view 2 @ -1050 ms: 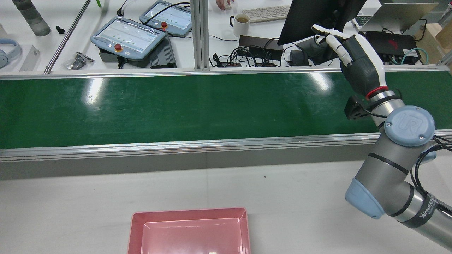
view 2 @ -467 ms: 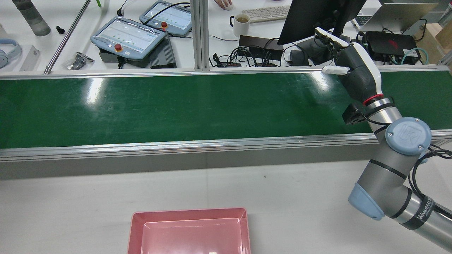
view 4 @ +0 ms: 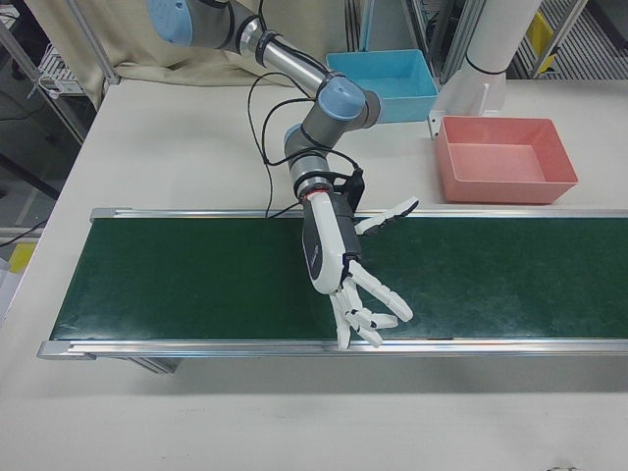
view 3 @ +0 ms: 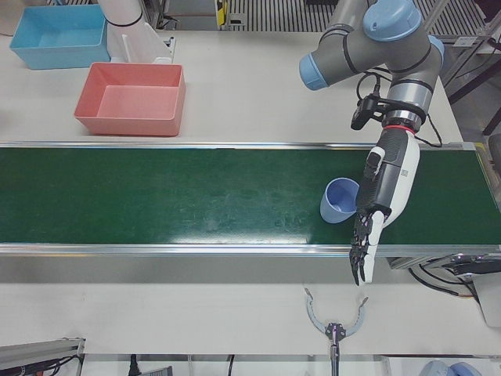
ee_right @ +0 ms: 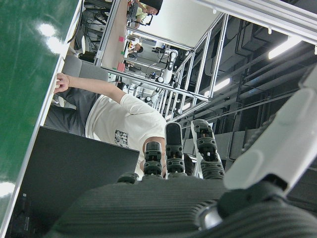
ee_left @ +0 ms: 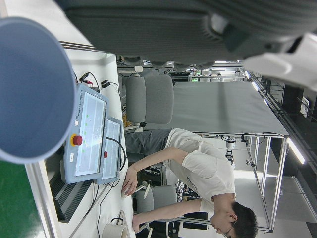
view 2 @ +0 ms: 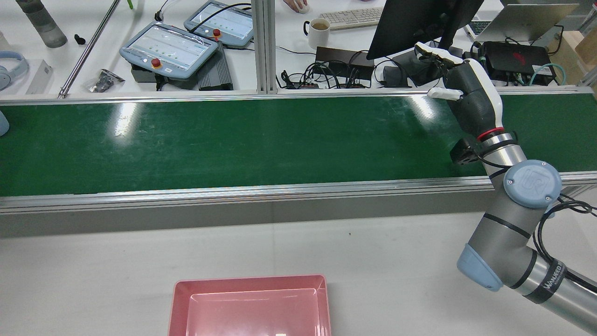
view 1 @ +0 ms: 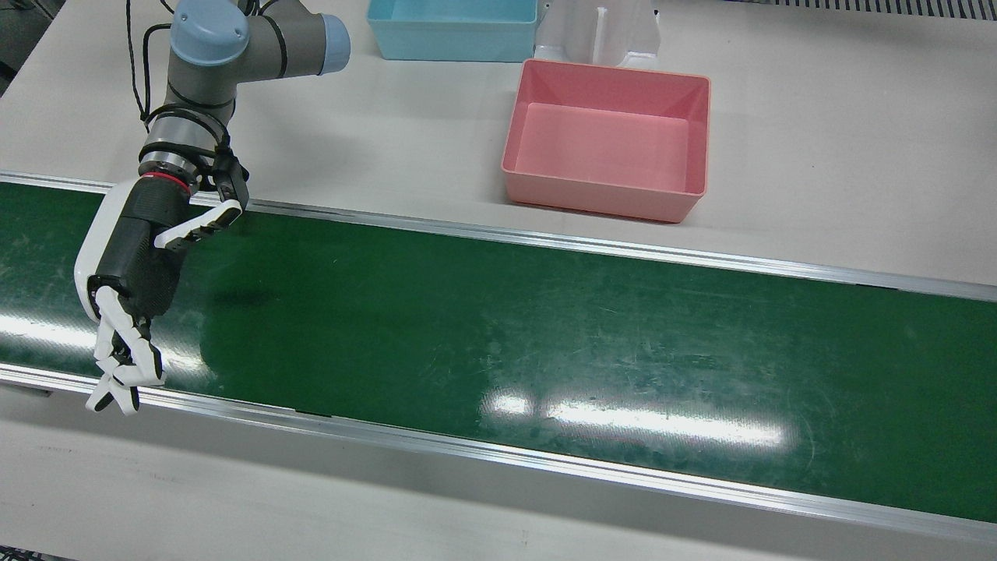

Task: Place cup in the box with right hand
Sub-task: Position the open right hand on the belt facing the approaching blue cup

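Rear view: a pale blue plastic cup (view 2: 2, 123) has just entered at the left end of the green conveyor belt (view 2: 233, 144), beside the left hand (view 3: 385, 184), whose fingers are released. The right hand (view 2: 468, 95), fingers released and empty, waits far right, so the pink plastic box (view 2: 249, 279) is unfilled.

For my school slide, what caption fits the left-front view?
Left hand open beside pale blue plastic cup on green conveyor belt.
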Available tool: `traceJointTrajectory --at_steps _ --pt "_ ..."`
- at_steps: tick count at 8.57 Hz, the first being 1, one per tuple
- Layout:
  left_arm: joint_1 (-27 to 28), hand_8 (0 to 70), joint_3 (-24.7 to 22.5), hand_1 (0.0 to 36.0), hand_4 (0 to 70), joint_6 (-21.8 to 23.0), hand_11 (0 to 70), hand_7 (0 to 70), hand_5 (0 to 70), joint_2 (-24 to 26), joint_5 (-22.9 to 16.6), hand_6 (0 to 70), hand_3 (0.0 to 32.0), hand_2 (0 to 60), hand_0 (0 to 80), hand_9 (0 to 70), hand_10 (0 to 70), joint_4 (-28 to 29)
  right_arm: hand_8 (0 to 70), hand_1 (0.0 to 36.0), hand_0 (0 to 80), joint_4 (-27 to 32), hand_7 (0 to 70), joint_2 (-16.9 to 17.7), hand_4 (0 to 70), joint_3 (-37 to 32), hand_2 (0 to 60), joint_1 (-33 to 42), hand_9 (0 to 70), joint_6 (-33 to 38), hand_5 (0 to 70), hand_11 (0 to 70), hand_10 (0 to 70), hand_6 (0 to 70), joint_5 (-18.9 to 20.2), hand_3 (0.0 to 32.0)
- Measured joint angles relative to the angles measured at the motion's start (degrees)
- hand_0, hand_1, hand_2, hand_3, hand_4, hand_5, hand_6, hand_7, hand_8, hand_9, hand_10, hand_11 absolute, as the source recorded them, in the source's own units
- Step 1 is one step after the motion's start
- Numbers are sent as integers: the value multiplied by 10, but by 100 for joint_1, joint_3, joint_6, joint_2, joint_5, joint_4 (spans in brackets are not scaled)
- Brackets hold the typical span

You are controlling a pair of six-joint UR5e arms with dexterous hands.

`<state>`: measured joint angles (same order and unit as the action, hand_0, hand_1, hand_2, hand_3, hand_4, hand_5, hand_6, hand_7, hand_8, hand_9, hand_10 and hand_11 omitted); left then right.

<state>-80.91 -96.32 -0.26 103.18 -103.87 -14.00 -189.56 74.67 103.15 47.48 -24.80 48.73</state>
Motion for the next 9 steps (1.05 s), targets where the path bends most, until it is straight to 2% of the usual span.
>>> traceJointTrajectory --at_steps 2,3,5,9 --pt "2 0 0 0 0 0 0 0 0 0 -1 0 0 0 0 0 0 -2 72 0 397 -230 461 -70 147 -67 0 -40 188 -13 10 0 0 92 -40 0" --pt "4 0 0 0 0 0 0 0 0 0 -2 0 0 0 0 0 0 -1 69 0 401 -298 447 -88 131 -113 0 -64 182 -15 11 0 0 89 -45 0" --pt "5 0 0 0 0 0 0 0 0 0 -2 0 0 0 0 0 0 2 64 0 418 -345 485 -99 175 -187 0 -91 188 -1 9 0 0 94 -47 0" --pt "0 0 0 0 0 0 0 0 0 0 -2 0 0 0 0 0 0 1 65 0 415 -512 425 -110 108 -51 0 -98 177 11 13 0 0 83 -34 0"
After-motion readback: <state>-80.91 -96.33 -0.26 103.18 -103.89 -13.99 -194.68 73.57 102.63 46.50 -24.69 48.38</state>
